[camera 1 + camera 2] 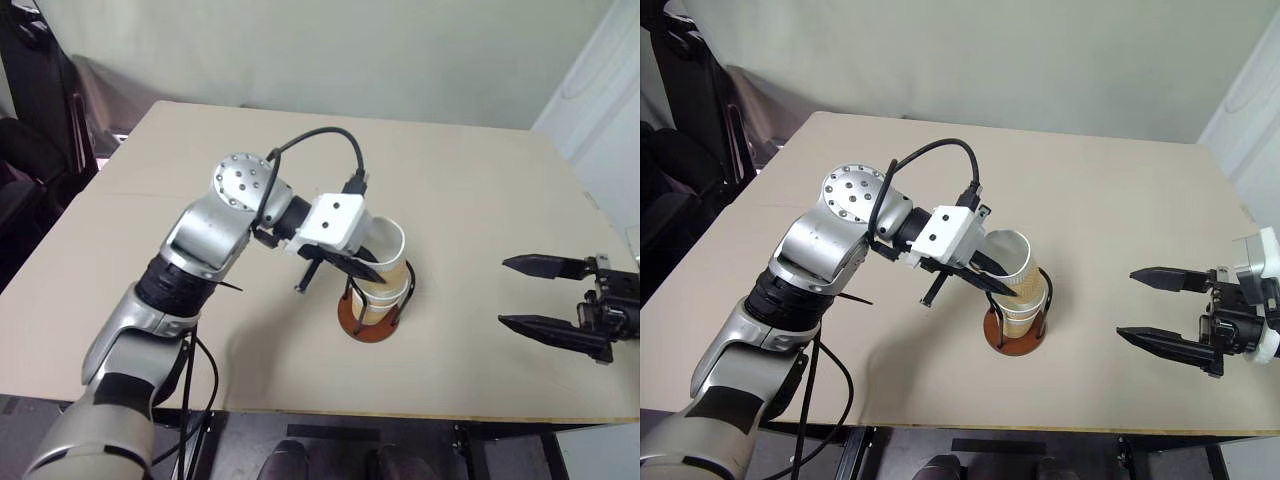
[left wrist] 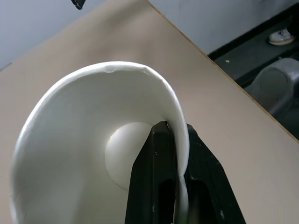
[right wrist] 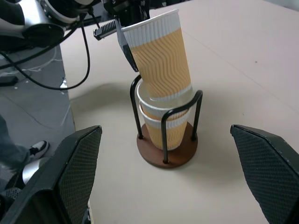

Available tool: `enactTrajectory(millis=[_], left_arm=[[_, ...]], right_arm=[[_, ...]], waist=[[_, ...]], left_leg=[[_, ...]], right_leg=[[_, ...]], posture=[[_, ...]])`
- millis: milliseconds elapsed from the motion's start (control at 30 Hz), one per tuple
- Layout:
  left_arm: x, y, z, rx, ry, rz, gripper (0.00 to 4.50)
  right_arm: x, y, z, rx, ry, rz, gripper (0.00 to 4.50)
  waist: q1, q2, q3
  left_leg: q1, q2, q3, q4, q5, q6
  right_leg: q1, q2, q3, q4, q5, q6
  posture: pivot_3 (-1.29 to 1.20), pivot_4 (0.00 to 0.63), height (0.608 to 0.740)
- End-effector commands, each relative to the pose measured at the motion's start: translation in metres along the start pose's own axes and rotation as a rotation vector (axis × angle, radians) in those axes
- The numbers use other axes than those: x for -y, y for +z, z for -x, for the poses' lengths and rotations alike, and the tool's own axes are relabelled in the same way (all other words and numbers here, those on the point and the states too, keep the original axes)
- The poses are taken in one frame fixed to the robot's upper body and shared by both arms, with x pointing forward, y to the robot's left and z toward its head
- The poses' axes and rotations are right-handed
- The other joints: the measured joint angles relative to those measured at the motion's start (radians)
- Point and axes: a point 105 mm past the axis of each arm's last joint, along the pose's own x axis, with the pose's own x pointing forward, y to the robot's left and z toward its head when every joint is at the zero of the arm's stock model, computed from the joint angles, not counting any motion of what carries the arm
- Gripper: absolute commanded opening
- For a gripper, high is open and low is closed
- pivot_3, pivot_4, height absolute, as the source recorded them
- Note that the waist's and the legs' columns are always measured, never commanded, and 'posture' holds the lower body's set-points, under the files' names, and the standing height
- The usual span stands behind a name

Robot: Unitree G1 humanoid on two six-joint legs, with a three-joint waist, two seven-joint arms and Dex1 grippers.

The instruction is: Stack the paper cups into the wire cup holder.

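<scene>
Right wrist view: I held the third cup (image 3: 159,56) tilted over the wire cup holder (image 3: 167,140), its foot just entering the two nested cups (image 3: 163,119).

My left gripper (image 1: 365,265) pinched the cup's rim wall; the stack sat directly below it, and the cup's long axis leaned off upright. My right gripper (image 1: 548,295) stood spread, well apart.

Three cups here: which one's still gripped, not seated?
The top cup: it tilts, its rim pinched by the left gripper, only its bottom inside the two nested cups in the wire holder.
</scene>
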Motion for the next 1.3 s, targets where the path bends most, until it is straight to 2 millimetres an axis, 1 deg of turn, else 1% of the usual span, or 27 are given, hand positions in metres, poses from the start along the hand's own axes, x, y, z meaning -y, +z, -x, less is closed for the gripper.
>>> enactTrajectory(millis=[33,100,200,233,333,367,400,467,567,633,700,800,867,967,1067,1133,1200,1233,1300], left_arm=[[0.003,0.0,-0.001,-0.009,-0.016,-0.015,0.48],[0.003,0.0,-0.001,-0.01,-0.018,-0.012,0.97],[0.001,-0.001,-0.002,-0.019,-0.006,-0.015,2.16],[0.001,-0.001,-0.002,-0.019,-0.002,-0.016,2.47],[-0.003,0.0,-0.003,-0.02,0.027,-0.023,3.7],[-0.004,0.0,-0.003,-0.018,0.034,-0.022,4.01],[-0.004,0.0,-0.003,-0.018,0.038,-0.019,4.41],[-0.003,-0.001,-0.001,-0.017,0.059,-0.006,4.47],[-0.006,-0.007,0.009,-0.012,0.141,0.045,4.47],[-0.007,-0.021,0.027,-0.028,0.251,0.125,4.47],[-0.003,-0.044,0.057,-0.082,0.389,0.219,4.47],[0.009,-0.067,0.098,-0.132,0.568,0.35,4.47],[0.026,-0.078,0.118,-0.133,0.667,0.446,4.47],[0.056,-0.1,0.145,-0.139,0.837,0.587,4.47],[0.093,-0.121,0.168,-0.153,0.97,0.734,4.47],[0.12,-0.136,0.173,-0.188,1.002,0.817,4.47],[0.144,-0.149,0.172,-0.228,1.014,0.884,4.47],[0.155,-0.157,0.176,-0.217,1.078,0.918,4.47],[0.168,-0.167,0.185,-0.198,1.206,0.946,4.47]], right_arm=[[-0.002,0.007,0.003,-0.012,-0.015,0.051,4.5],[-0.001,0.007,0.002,-0.012,-0.015,0.051,4.5],[0.001,0.007,0.001,-0.014,-0.008,0.056,4.5],[0.002,0.007,0.0,-0.016,-0.005,0.057,4.5],[0.003,0.006,-0.002,-0.017,0.007,0.06,4.5],[0.004,0.006,-0.002,-0.018,0.011,0.061,4.5],[0.005,0.006,-0.003,-0.018,0.015,0.062,4.5],[0.008,0.005,-0.004,-0.026,0.022,0.064,4.5],[0.018,-0.003,-0.003,-0.066,0.008,0.059,4.5],[0.028,-0.01,-0.001,-0.082,-0.017,0.044,4.5],[0.043,-0.015,0.005,-0.085,-0.066,0.025,4.5],[0.068,-0.025,0.019,-0.085,-0.167,0.01,4.5],[0.088,-0.039,0.029,-0.092,-0.255,-0.007,4.5],[0.111,-0.052,0.042,-0.056,-0.357,-0.037,4.5],[0.123,-0.066,0.052,-0.049,-0.413,-0.076,4.5],[0.127,-0.077,0.055,-0.067,-0.43,-0.094,4.5],[0.133,-0.088,0.058,-0.079,-0.459,-0.11,4.5],[0.141,-0.091,0.061,-0.06,-0.511,-0.117,4.5],[0.151,-0.096,0.066,-0.024,-0.59,-0.133,4.5]], waist=[[0.0,0.0,0.0],[-0.001,0.0,0.0],[0.002,0.0,0.0],[0.001,0.0,0.0],[0.001,0.0,0.0],[0.001,0.0,0.0],[0.001,0.0,0.0],[0.0,0.0,0.0],[-0.001,0.0,0.0],[-0.002,0.0,0.0],[-0.009,0.001,-0.001],[-0.015,0.002,-0.001],[-0.016,0.002,-0.001],[-0.015,0.002,-0.001],[-0.009,0.002,-0.001],[-0.007,0.002,-0.001],[-0.006,0.003,-0.002],[-0.006,0.003,-0.002],[-0.006,0.003,-0.002]], left_leg=[[0.0,0.0,0.0,0.0,0.0,0.0],[0.0,0.0,0.0,0.0,0.0,0.0],[0.0,0.0,-0.001,0.0,0.0,0.0],[0.0,0.0,-0.001,0.0,0.0,0.0],[0.0,0.0,0.0,0.0,0.0,0.001],[0.0,0.0,0.0,0.0,0.0,0.001],[0.0,0.0,0.0,0.0,0.0,0.001],[0.0,0.0,0.0,0.0,0.0,0.001],[0.0,0.001,0.0,0.0,0.0,0.001],[0.0,0.001,0.0,0.0,0.0,0.001],[0.001,0.001,0.0,0.0,0.0,0.001],[0.001,0.002,0.0,-0.001,0.0,0.0],[0.001,0.002,-0.001,-0.002,0.0,0.0],[0.001,0.003,-0.004,-0.003,0.0,0.001],[0.001,0.003,-0.004,-0.003,0.001,0.001],[0.001,0.003,-0.004,-0.004,0.001,0.001],[0.001,0.003,-0.004,-0.004,0.001,0.0],[0.002,0.003,-0.004,-0.004,0.001,0.0],[0.003,0.003,-0.004,-0.004,0.001,0.001]], right_leg=[[0.0,0.0,0.0,0.0,0.0,0.0],[0.0,0.0,0.0,0.0,0.0,0.0],[0.0,0.0,0.0,0.0,0.0,0.0],[0.0,0.0,0.0,0.0,0.0,0.0],[0.0,0.0,0.0,0.0,0.0,0.0],[0.0,0.0,0.0,0.0,0.0,0.0],[0.0,0.0,0.0,0.0,0.0,0.0],[0.0,0.0,0.0,0.0,0.0,0.0],[0.0,0.0,0.0,0.0,0.0,0.0],[0.0,0.0,0.0,0.0,0.0,0.0],[-0.001,0.0,0.0,0.001,0.0,0.0],[-0.002,0.0,0.001,0.002,0.0,0.0],[-0.003,0.0,0.001,0.002,0.0,0.0],[-0.004,-0.002,0.001,0.002,0.0,0.0],[-0.006,-0.003,0.001,0.003,0.0,0.0],[-0.007,-0.003,0.001,0.004,0.0,0.0],[-0.006,-0.002,0.002,0.005,0.0,0.0],[-0.006,-0.003,0.002,0.005,0.0,0.0],[-0.005,-0.003,0.004,0.007,0.0,0.0]], posture=[[0.0,0.15,0.74],[0.0,0.15,0.74],[0.0,0.15,0.74],[0.0,0.15,0.74],[0.0,0.15,0.74],[0.0,0.15,0.74],[0.0,0.15,0.74],[0.0,0.15,0.74],[0.0,0.15,0.74],[0.0,0.15,0.74],[0.0,0.15,0.74],[0.0,0.15,0.74],[0.0,0.15,0.74],[0.0,0.15,0.74],[0.0,0.15,0.74],[0.0,0.15,0.74],[0.0,0.15,0.74],[0.0,0.15,0.74],[0.0,0.15,0.74]])
